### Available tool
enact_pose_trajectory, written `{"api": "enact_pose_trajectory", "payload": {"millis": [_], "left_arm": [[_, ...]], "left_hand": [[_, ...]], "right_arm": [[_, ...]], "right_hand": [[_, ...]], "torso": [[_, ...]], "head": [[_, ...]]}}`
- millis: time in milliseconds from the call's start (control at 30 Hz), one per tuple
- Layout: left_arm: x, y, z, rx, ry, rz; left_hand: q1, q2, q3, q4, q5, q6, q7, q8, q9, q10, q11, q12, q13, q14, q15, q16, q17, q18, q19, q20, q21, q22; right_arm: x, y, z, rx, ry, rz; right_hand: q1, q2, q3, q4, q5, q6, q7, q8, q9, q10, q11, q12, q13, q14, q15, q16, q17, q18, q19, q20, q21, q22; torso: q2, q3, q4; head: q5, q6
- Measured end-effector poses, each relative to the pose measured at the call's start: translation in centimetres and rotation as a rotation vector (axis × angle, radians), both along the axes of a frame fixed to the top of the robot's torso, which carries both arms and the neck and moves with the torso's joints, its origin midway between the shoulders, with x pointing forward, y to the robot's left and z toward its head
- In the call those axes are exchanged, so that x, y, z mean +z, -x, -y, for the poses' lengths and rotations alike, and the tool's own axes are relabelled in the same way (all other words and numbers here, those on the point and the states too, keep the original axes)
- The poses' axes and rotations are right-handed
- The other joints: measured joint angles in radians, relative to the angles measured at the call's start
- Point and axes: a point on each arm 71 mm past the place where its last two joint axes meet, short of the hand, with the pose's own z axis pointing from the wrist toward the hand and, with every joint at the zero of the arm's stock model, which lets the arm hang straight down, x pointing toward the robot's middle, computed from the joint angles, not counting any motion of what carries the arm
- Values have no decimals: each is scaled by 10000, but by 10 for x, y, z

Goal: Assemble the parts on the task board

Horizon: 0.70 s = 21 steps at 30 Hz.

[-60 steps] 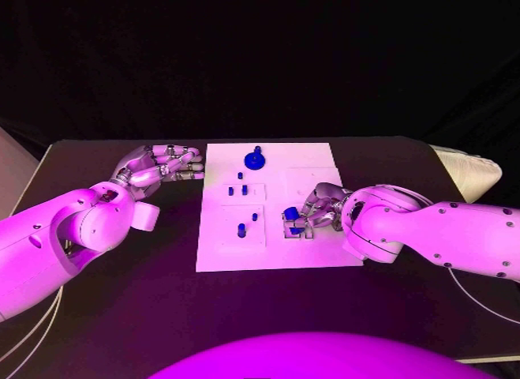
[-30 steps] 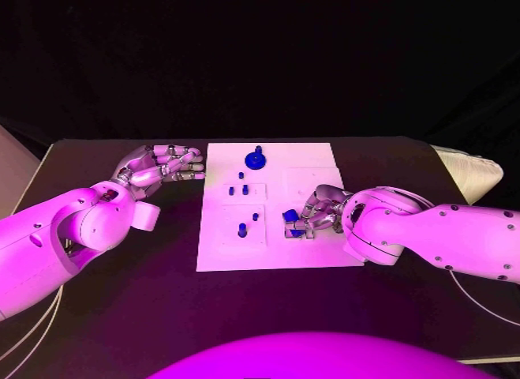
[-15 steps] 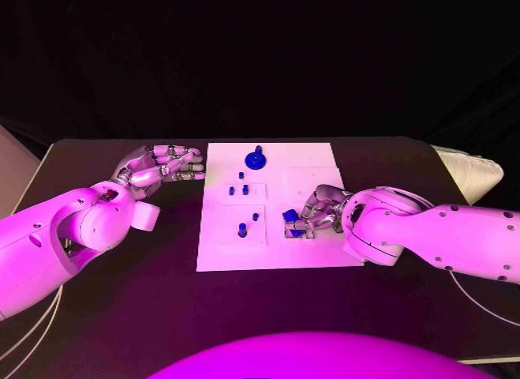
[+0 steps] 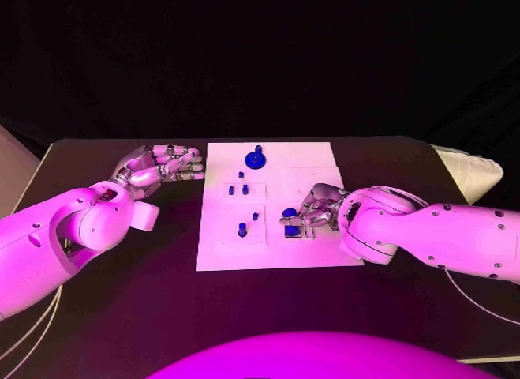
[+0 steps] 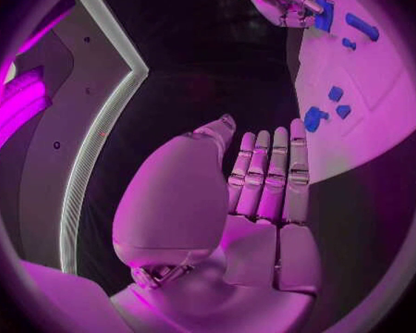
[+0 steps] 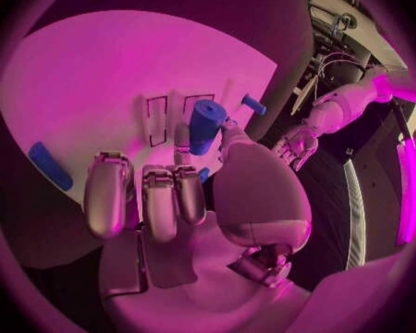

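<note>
Now my right hand (image 4: 313, 207) has edged left over the task board (image 4: 328, 166), fingers (image 6: 182, 159) pinching a blue cylinder part (image 6: 205, 126) above its slot; left hand (image 4: 157, 164) idles, fingers together.

Both arms are bulky, rounded white shells dotted with small dark screws, and thin cables trail from under each. The left hand (image 4: 157, 166) and right hand (image 4: 314, 208) are silver metal, built of short segmented links with smooth pale pads on the fingers (image 6: 159, 200) and a broad domed thumb base.
</note>
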Motion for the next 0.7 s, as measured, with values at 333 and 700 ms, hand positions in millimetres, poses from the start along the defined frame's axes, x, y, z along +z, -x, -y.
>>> {"api": "enact_pose_trajectory", "payload": {"millis": [333, 700], "left_arm": [[0, 0, 0, 3, -8, -11], [0, 0, -1, 6, -15, -19]], "left_hand": [[0, 0, 0, 0, 0, 0, 0, 0, -8, 0, 0, 0, 0, 0, 0, 0, -1, -1, 0, 0, 0, -13], [0, 0, 0, 0, 0, 0, 0, 0, -8, 0, 0, 0, 0, 0, 0, 0, -2, 0, 0, 0, 0, -13]], "right_arm": [[0, 2, 1, 94, -16, 6], [0, 4, 7, 91, 85, 2]], "right_hand": [[-917, -477, -931, 48, -686, -74, -6, 87, 78, -1, -1, -40, 0, 0, 0, 41, 0, 1, 0, 0, 70, -1], [-886, -124, -784, -6, -724, -74, -6, 129, 100, -1, -1, -77, 0, 0, 0, 40, 0, 0, 0, 0, 70, -3]], "torso": [[1, 7, -6], [1, 7, -6]], "head": [[1, -10], [-16, -24]]}}
